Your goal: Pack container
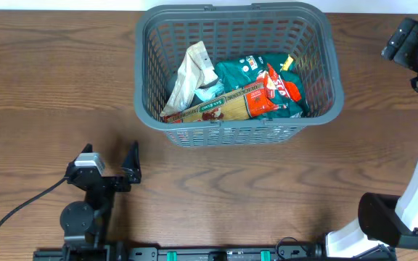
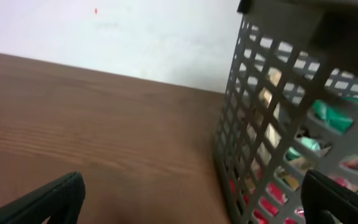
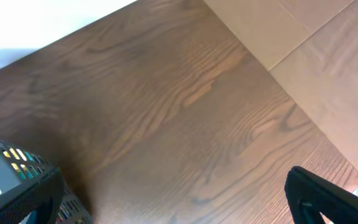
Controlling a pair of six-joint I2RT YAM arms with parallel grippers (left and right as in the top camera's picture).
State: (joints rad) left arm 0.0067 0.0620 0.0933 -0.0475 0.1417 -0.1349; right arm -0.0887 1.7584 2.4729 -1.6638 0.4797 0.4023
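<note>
1. Left tool (image 1: 109,154): jaws fully spread, empty, low over the counter (image 1: 35,87).
2. Right tool (image 3: 176,202): equally spread, empty (raised, far right).
3. Container (image 1: 231,132), holding packets (image 1: 260,90), lies ahead-right of the left tool, long axis left-right; the left seems nearer.

Matt plastic container (image 1: 145,87), wood-grain table (image 1: 49,87)

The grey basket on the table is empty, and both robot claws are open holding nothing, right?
Not empty: the overhead view shows the basket holding several food packets. The rest stands: the left gripper and right gripper are open, holding nothing.
</note>
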